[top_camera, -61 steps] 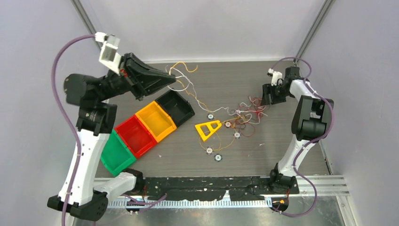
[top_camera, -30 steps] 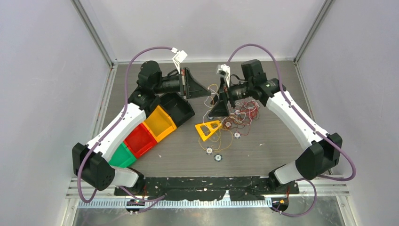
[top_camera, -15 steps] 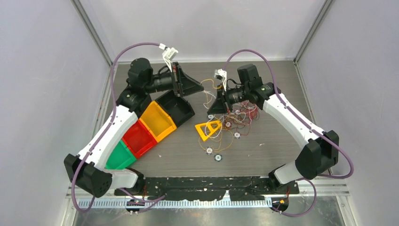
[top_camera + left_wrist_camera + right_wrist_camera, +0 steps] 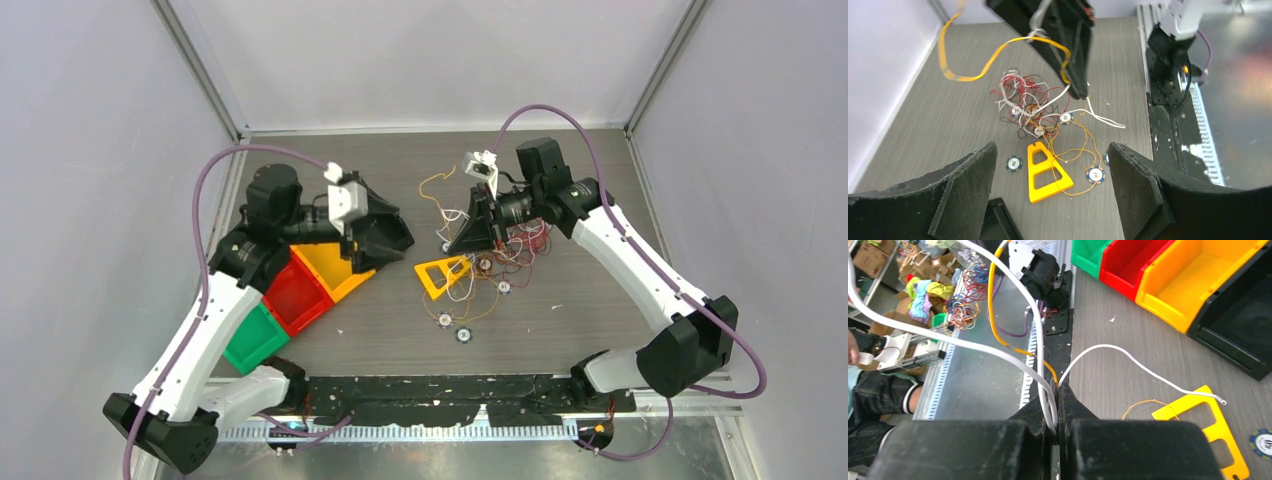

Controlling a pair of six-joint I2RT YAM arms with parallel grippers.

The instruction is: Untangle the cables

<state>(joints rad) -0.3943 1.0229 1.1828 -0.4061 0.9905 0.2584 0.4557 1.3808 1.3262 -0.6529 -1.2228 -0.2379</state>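
Cables, where are they sitting?

On the table, right of centre: a loose tangle just beyond the yellow triangle piece. A few strands rise off it into my right end effector.

Which step are you on?

Pulling strands out of the clump, I'd say. Most of it looks knotted, so early days. My right end effector is pinched shut on a white and a yellow-orange strand; the wrist view shows them squeezed between the fingers. My left end effector is spread wide, nothing in it.

Arm poses?

Right arm reaches in from the right side, end effector tilted down at the near-left edge of the tangle. Left arm is bent, its end effector hanging over the far end of the coloured bins, facing the tangle but apart from it.

Next move?

My guess: bring the left one across to pin the clump, then draw the right away so the held strands slide free. It needs a slow pull, since thin wires could drag the whole knot along.
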